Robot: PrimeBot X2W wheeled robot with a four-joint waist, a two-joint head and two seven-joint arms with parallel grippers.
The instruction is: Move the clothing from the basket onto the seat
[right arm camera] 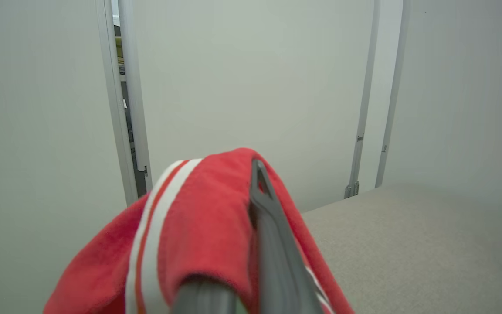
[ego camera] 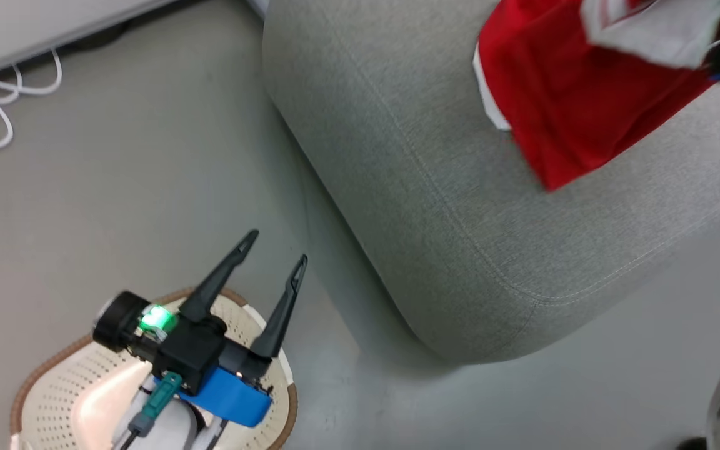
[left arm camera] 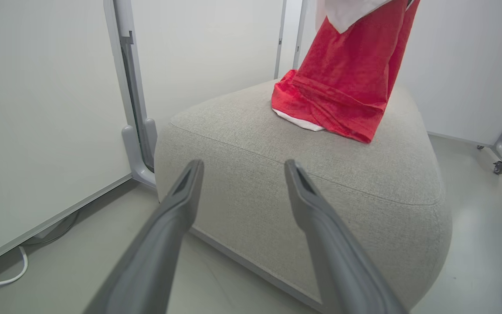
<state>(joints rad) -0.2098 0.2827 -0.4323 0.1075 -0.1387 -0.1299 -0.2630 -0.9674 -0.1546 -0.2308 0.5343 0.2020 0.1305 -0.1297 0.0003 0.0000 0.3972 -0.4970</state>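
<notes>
Grey floor [ego camera: 116, 187], one light grey sofa [ego camera: 429, 187], one perforated laundry basket [ego camera: 54, 387] nearby. One red garment [ego camera: 572, 100] (white stripe trim): lower end resting on sofa top, upper end pinched in clenched right gripper [right arm camera: 255, 187]. Left gripper [ego camera: 277, 247] spread wide, empty, above basket.

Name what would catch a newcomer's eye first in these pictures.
The bright red clothing grabs the eye first: it hangs from the shut right gripper at the head view's upper right, its lower end bunched on the grey seat. Next comes the left gripper, jaws wide open with nothing between them, over the cream basket at lower left.
</notes>
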